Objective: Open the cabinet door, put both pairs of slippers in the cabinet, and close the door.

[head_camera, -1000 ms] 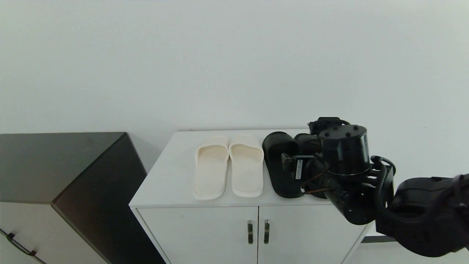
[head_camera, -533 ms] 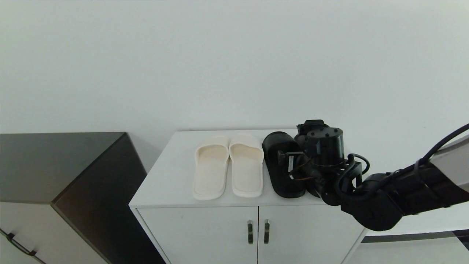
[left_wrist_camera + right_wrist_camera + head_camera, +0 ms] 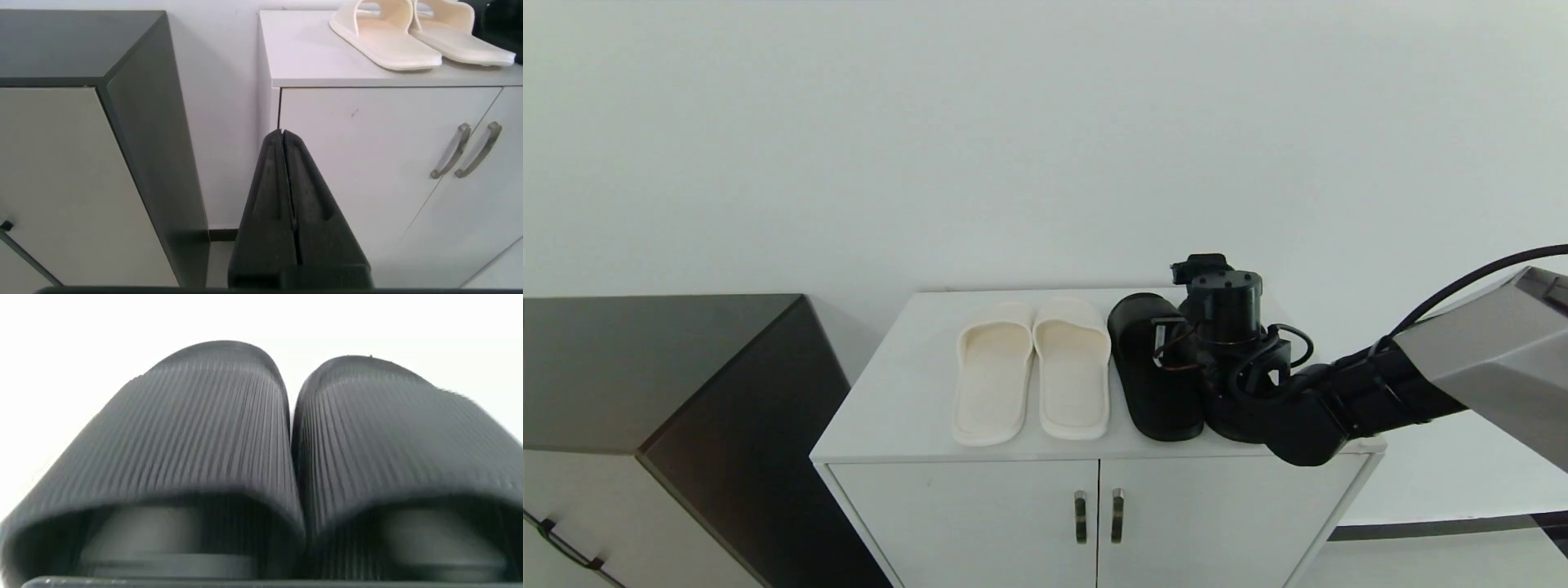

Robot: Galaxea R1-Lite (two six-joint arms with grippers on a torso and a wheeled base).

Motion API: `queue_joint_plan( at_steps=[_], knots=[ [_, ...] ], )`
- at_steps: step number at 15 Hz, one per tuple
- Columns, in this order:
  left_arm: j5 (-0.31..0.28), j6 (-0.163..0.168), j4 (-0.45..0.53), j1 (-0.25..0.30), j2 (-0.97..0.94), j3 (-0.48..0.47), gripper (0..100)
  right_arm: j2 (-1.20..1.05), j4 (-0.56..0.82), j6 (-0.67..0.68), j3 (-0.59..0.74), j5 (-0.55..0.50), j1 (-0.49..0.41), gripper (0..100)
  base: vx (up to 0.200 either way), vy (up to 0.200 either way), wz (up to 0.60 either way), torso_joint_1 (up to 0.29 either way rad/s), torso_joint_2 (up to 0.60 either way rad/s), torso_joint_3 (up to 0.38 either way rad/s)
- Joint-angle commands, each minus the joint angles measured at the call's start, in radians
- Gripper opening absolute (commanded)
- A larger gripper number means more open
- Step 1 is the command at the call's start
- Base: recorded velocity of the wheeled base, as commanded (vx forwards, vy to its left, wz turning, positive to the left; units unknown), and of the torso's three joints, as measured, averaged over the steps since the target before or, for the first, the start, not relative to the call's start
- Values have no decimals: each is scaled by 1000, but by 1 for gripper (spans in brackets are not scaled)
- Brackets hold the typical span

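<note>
Left of the white cabinet (image 3: 980,523) a dark cabinet (image 3: 662,367) is standing close, leaving a narrow gap between the two. The left claw (image 3: 288,175) is hanging low in front of that gap, pressed closed and holding nothing. The white cabinet's two doors are sitting shut, with their handles (image 3: 1098,516) side by side at the centre seam. Its top surface (image 3: 898,392) is lying bare toward its left edge. The cream slippers (image 3: 1029,371) are lying side by side at the middle of the top, heels near the front edge. The black slippers (image 3: 1156,367) are lying just right of them, and only a thin strip of surface is showing beyond them at the right edge. Compared with a second ago, the right arm (image 3: 1331,400) is reaching farther in over the white cabinet's top, its wrist now sitting above the right black slipper. Neither pair has shifted. The right claw (image 3: 1202,268) is hovering low at the black pair; it is about half open and closing; whether it is touching them cannot be told.
</note>
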Motion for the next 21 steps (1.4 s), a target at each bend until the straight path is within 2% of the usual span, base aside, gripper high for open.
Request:
queue_joint_plan(
  at_steps=[1,5,9,11,12,15,18,21],
  knots=[
    [-1,0,0,0,1,0,0,14,1,-5,-19,-1,-2,0,0,0,0,0,0,0],
    [-1,0,0,0,1,0,0,-34,1,-23,-4,-6,-2,0,0,0,0,0,0,0],
    [-1,0,0,0,1,0,0,-201,4,-74,114,1,11,0,0,0,0,0,0,0],
    [1,0,0,0,1,0,0,-293,4,-84,202,30,53,0,0,0,0,0,0,0],
    [1,0,0,0,1,0,0,-377,16,-84,295,66,107,0,0,0,0,0,0,0],
    [1,-2,0,0,1,0,0,-532,87,-77,441,174,192,0,0,0,0,0,0,0],
    [1,-2,0,0,1,0,0,-690,239,-60,525,244,280,0,0,0,0,0,0,0],
    [-1,-2,0,0,1,0,0,-735,299,-32,536,281,316,0,0,0,0,0,0,0]
  ],
)
